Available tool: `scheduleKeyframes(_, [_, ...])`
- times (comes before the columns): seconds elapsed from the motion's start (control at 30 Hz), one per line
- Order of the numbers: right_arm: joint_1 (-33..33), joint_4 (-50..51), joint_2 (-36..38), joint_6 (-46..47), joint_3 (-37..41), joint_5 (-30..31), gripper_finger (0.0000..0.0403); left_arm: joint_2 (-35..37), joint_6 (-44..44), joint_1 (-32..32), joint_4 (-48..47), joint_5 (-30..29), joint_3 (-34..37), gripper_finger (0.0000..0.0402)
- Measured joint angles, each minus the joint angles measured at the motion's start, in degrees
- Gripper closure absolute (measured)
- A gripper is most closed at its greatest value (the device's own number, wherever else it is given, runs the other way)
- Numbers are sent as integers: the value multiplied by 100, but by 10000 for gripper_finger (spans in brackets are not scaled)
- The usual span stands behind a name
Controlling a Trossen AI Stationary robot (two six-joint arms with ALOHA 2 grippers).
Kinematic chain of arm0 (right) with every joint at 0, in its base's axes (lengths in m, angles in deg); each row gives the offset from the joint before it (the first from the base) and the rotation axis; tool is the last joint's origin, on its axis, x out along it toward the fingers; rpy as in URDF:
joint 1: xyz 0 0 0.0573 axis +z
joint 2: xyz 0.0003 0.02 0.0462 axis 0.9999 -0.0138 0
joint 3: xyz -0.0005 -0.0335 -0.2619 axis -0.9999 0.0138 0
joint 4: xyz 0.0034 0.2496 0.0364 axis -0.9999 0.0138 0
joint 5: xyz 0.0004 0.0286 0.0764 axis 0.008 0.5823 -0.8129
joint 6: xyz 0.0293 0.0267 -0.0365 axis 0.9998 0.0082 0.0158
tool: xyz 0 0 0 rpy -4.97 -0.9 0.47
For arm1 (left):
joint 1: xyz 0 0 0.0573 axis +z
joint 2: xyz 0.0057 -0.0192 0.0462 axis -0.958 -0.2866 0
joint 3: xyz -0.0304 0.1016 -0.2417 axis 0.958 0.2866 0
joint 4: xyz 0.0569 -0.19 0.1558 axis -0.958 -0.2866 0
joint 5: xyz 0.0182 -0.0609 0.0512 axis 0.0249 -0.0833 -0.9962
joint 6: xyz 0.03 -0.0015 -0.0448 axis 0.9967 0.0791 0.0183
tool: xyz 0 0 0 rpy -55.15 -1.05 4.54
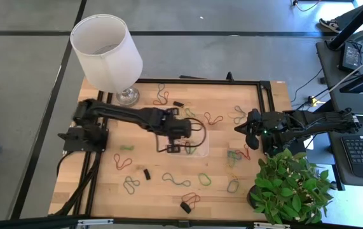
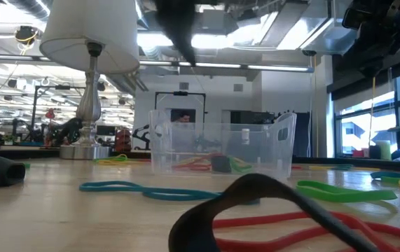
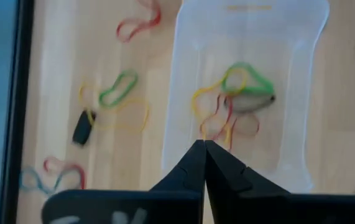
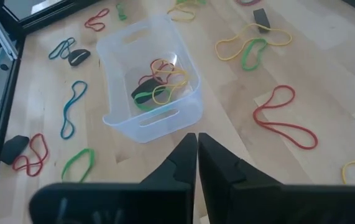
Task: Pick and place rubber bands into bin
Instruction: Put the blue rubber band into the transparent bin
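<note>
The clear bin stands mid-table, and its floor holds green, yellow, red and dark rubber bands. More rubber bands lie flat all over the wooden top, in red, green, blue, yellow and tan. My left gripper hangs above the bin's left end, shut with nothing between its fingers. My right gripper hovers over bare table to the right of the bin. It is also shut and empty. In the low view the bin stands behind a black band.
A lamp with a white shade stands at the far left corner. A potted plant sits at the near right corner, close under my right arm. Small wide black bands lie among the other bands. Black frame rails border the table.
</note>
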Motion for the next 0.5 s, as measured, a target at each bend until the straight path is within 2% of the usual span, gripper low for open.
scheduleKeyframes(0.1, [0,-99,-2,0,0,1,382,760,-238,-52,387,-89,1031,400])
scheduleKeyframes(0.27, [-15,-1075,-223,-242,0,379,382,2239,-491,-119,1893,-102,3126,401])
scheduleKeyframes(0.43, [-23,-2815,-1045,-973,-13,1097,382,3622,-564,-81,3164,-93,4879,400])
scheduleKeyframes(0.5, [-121,-3121,-1529,-1092,-119,1411,382,4162,-562,5,3458,-87,5430,400])
